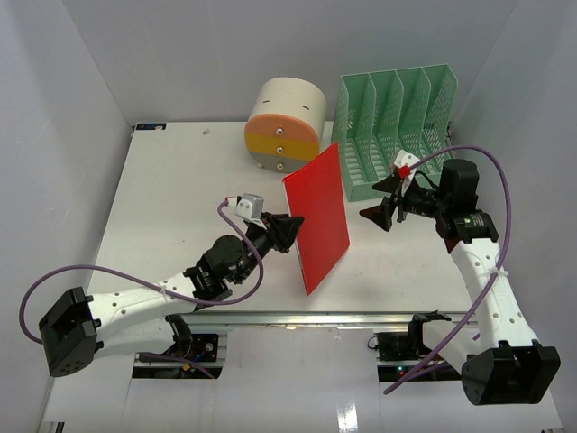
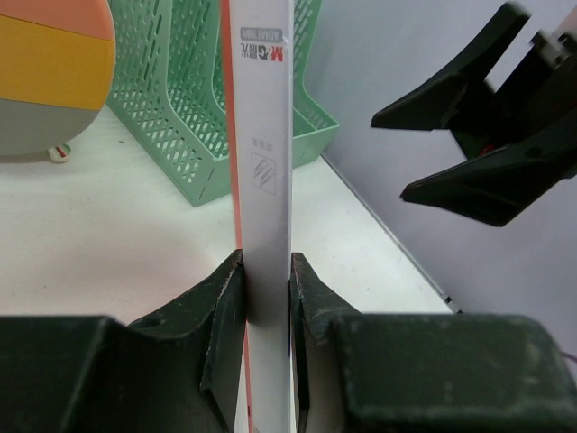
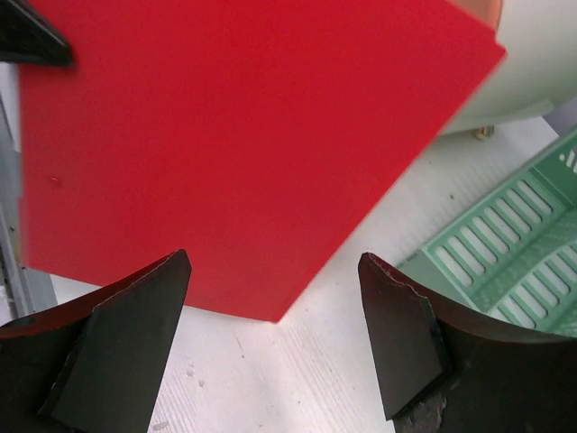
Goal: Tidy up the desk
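"Two ways this goes wrong, as I see it. The left gripper point(image 1: 287, 232) pinches the red folder point(image 1: 317, 216) by its near edge alone, and the folder is held upright with its lower edge clear of the desk point(image 1: 171, 207), leaning a little. A thin, smooth board held at one edge can pivot or slide out of the pads."

"And the right gripper point(image 1: 383, 200)?"

"Its jaws stand wide apart, holding nothing, just right of the folder's red face and not touching it. If it closes off-centre it may push the sheet over instead of catching it."

"What about the green file rack point(image 1: 397, 126)?"

"It sits at the far right of the desk, rigid perforated plastic with narrow upright slots. A tilted folder could catch on a divider."

"Anything else close by?"

"A round container point(image 1: 284, 122), banded orange, yellow and grey, sits just beyond the folder's far corner. A swing that way could knock it."

"The desk itself?"

"Flat, white, matt, spreading under everything, with a metal rail along its near edge."
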You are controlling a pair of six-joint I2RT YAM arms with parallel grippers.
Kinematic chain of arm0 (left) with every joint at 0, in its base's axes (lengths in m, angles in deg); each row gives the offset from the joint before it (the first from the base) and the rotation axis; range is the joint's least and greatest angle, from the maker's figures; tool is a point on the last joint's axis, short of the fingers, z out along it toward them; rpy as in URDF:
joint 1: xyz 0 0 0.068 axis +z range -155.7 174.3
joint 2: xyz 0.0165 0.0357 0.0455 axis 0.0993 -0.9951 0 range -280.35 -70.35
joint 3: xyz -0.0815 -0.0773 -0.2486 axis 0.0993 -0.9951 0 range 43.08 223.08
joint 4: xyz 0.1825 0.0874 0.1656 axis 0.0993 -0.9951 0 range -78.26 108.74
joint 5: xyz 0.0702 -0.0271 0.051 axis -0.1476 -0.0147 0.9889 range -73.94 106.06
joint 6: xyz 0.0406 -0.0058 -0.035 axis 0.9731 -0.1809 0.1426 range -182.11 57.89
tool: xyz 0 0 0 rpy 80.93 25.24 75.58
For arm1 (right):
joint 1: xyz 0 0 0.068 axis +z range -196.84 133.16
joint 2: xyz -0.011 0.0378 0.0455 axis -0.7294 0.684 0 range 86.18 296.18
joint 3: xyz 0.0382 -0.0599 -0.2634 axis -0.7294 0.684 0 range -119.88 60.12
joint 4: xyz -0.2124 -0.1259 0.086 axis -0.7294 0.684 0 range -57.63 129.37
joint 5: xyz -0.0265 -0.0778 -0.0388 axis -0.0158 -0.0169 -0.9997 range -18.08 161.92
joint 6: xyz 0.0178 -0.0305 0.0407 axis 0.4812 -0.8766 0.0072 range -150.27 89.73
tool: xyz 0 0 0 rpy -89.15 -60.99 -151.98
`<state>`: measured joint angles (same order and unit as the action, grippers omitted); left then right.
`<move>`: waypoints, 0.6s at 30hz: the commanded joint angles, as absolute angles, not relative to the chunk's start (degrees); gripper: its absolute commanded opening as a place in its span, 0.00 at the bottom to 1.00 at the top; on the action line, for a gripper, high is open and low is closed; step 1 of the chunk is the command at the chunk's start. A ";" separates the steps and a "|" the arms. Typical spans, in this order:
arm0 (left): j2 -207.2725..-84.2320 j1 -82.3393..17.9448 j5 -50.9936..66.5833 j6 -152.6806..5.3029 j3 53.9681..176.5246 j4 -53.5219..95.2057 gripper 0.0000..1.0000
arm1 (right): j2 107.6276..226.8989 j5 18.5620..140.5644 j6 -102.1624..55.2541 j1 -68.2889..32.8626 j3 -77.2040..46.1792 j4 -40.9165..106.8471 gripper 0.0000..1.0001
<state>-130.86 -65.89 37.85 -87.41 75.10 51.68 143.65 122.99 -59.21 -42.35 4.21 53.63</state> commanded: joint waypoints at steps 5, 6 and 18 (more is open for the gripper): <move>-132.46 -65.99 34.48 -73.49 79.97 52.74 0.00 | 144.56 141.10 -99.18 -42.45 -7.80 81.60 0.88; -132.52 -65.99 33.86 -72.39 80.01 53.13 0.00 | 144.98 140.46 -100.45 -42.45 -8.68 82.73 0.88; -130.46 -65.99 33.19 -67.12 86.32 54.50 0.00 | 138.66 115.62 -73.51 -42.62 0.16 57.34 0.85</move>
